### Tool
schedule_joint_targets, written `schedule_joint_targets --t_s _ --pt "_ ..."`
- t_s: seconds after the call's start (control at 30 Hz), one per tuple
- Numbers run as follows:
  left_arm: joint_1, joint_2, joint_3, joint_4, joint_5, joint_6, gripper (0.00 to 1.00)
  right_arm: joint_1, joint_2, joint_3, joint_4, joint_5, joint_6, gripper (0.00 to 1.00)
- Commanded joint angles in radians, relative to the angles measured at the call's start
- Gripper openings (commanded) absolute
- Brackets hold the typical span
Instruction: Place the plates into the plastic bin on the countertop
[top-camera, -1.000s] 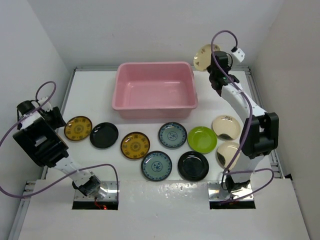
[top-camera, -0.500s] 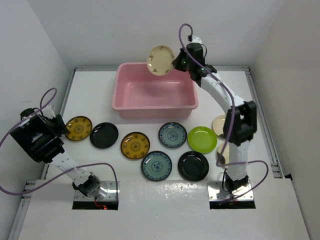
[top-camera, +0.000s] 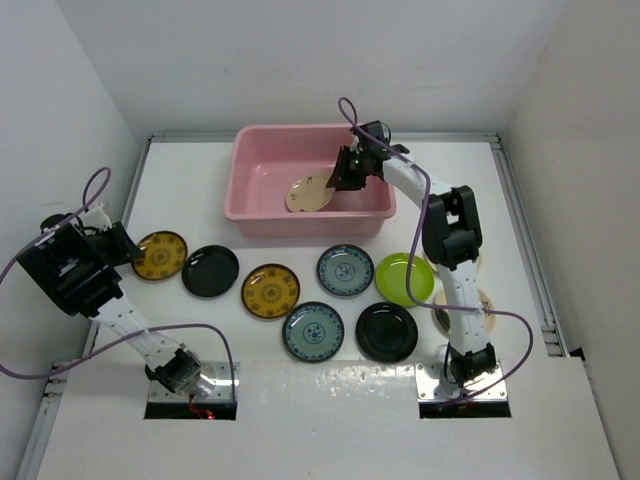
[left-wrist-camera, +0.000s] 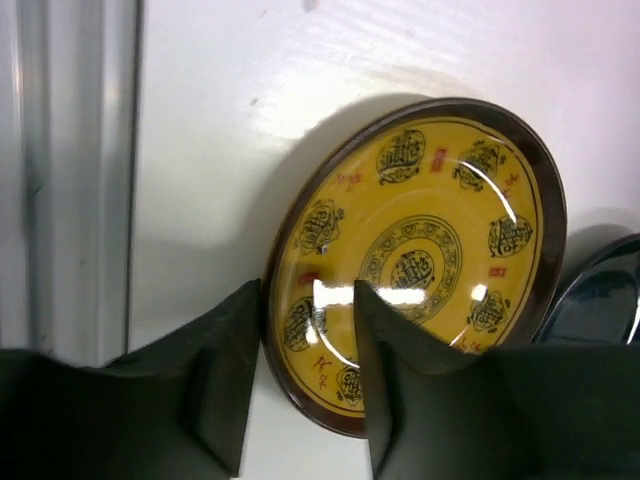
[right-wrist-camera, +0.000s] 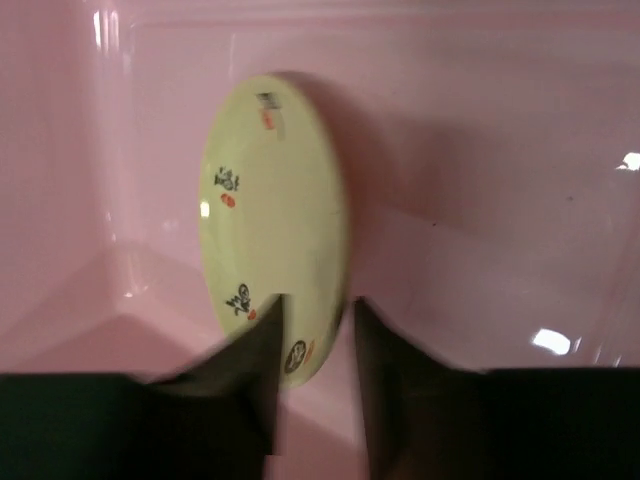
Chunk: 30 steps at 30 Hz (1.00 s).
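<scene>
Top external view: the pink plastic bin (top-camera: 310, 129) sits at the upper centre of the white countertop (top-camera: 190, 190), and the right arm reaches up from the lower right and bends over the bin's right-hand wall, its right gripper (top-camera: 340, 175) down inside the tub. A cream plate (top-camera: 308, 194) is tilted face up within the bin, just left of that gripper. In the right wrist view this plate's lower rim lies between the two dark fingers, one on each side of it. The fingers are blurred, and I cannot tell whether they press on the rim or stand just clear of it. At the left edge of the frame the left gripper (top-camera: 125, 246) is down at the table beside a yellow-brown plate (top-camera: 160, 255). In the left wrist view its fingers are apart and straddle that plate's near rim, one over the patterned face and one outside the dark border, the plate lying flat on the countertop. To the right of it lies a glossy black plate (top-camera: 210, 270), then a second yellow-brown plate (top-camera: 270, 291). Further right are two blue-grey plates (top-camera: 345, 270), a lime green plate (top-camera: 404, 279) and another black plate (top-camera: 387, 331), all flat on the table below the bin.
</scene>
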Motion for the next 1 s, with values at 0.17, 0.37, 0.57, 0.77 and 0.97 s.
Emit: schedule_joint_targets --t_s 0.17,0.37,0.57,0.77,0.97 --pt "-0.040 0.135 0.021 -0.101 -0.048 0.017 0.06 0.004 -0.031 0.048 0.011 -0.071 -0.021 0.67" --pt "-0.040 0.077 0.141 -0.131 0.046 -0.037 0.00 -0.008 -0.118 0.052 0.014 -0.074 -0.046 0.73" --pt "-0.051 -0.046 0.366 -0.142 0.064 -0.118 0.00 -0.047 -0.241 0.009 0.034 -0.068 -0.043 0.88" --pt "-0.140 -0.144 0.610 -0.142 0.084 -0.221 0.00 -0.122 -0.393 -0.103 0.067 -0.048 -0.049 0.88" --pt "-0.315 -0.114 0.907 -0.160 0.095 -0.329 0.00 -0.229 -0.493 -0.247 0.066 0.022 -0.035 0.88"
